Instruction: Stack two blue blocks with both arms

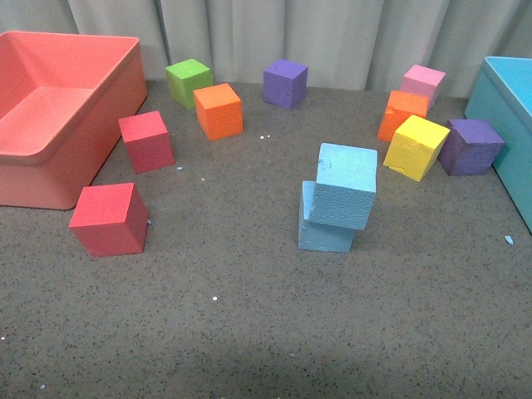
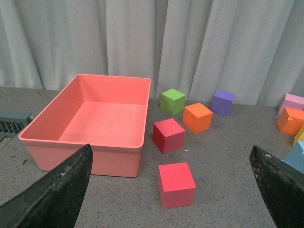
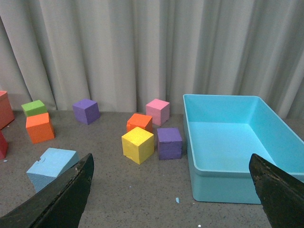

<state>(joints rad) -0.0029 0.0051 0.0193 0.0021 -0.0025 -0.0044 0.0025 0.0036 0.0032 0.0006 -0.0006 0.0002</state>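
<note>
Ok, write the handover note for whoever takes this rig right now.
Left gripper: open, holding nothing, not in the front view.
Right gripper: open, holding nothing, also out of the front view.
Upper blue block sits on the lower blue block, mid-table, twisted and overhanging toward the robot's right.
Done: the stack stands and neither gripper touches it.
Left: nothing essential; squaring the top block is optional, since the overhang may make it tippy.
</note>
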